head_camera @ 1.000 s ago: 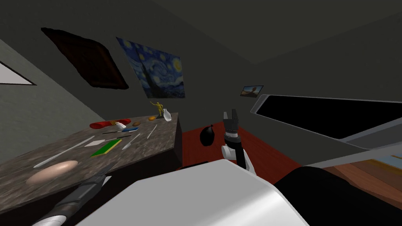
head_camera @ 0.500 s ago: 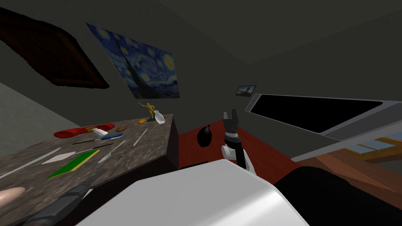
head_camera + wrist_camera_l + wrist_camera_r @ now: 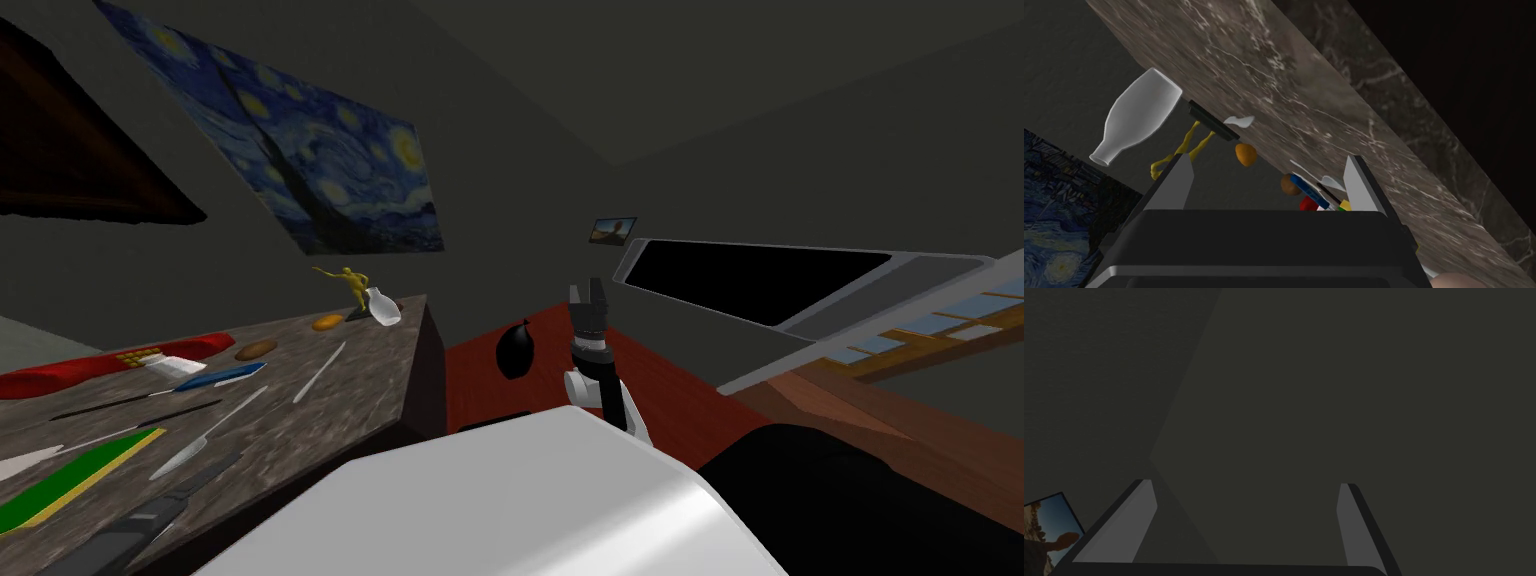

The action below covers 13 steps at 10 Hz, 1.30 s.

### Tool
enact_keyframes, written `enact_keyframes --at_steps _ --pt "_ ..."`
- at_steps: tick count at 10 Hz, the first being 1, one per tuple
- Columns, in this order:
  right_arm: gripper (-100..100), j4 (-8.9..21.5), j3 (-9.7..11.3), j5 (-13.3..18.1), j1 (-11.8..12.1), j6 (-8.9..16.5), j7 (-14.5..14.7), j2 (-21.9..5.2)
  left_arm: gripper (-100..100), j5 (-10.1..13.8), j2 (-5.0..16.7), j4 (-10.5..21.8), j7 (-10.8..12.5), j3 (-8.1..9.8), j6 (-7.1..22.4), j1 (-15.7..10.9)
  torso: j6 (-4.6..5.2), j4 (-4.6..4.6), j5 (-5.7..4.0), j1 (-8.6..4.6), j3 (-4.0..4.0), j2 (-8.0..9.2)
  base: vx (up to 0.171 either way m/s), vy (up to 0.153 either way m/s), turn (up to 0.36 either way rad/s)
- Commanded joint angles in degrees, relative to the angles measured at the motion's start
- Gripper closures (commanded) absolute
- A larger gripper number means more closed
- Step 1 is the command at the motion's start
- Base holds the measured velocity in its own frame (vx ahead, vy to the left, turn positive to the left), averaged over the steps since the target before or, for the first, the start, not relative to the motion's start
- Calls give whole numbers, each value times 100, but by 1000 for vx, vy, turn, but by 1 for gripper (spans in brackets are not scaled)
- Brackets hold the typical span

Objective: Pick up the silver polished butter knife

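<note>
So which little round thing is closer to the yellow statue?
The orange one, lying just beside the yellow statue and white bottle. The brown one sits farther along the table, nearer the red thing.

Dark marble table (image 3: 335,412): butter knife (image 3: 207,434), green book (image 3: 68,480), blue pen (image 3: 224,375), white bottle (image 3: 382,307), yellow figurine (image 3: 350,283).

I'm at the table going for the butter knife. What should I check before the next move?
1. Left hand open: ok.
2. Butter knife located: ok, it lies flat on the marble table, between the spoon and the white bottle.
3. Left fingers around the knife: not ok. They hold nothing and point along the tabletop toward the white bottle.
4. Which end of the knife is the handle: cannot tell.
5. Right hand open and off the table: ok.
</note>
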Motion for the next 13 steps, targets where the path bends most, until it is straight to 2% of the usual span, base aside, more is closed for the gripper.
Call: enact_keyframes --at_steps 1,2,3,5,6,10,12,13 --pt "0 0 0 0 0 0 0 0 -100 2 192 85 -28 -39 38 35 0 0 0 0 0 0 75 -17 -95" --pt "0 0 -1 0 0 0 0 0 -100 1 412 193 -73 -96 111 149 -4 0 1 6 1 3 106 -9 -160" --pt "0 0 0 0 0 0 0 0 -100 1 468 193 -73 -96 111 149 -1 -1 2 10 -3 -6 86 1 -88" --pt "0 0 0 0 0 0 0 0 -100 -20 886 379 -165 -243 250 348 1 -1 3 13 -3 -4 115 -2 -247" --pt "0 0 0 0 1 0 0 0 -100 -20 966 379 -165 -243 250 348 1 -4 3 13 -10 -18 95 16 -58" --pt "0 0 -1 0 1 0 0 -1 -100 -126 1730 634 -341 -603 482 620 -1 -6 10 43 -16 -27 134 72 -200" --pt "0 0 -2 0 1 0 0 -2 -100 -196 1993 710 -419 -776 570 703 -1 -8 12 50 -21 -34 161 122 -201" --pt "0 0 -2 0 2 0 0 -2 -100 -261 2166 754 -483 -918 635 759 -3 -8 14 57 -20 -33 128 177 -241"
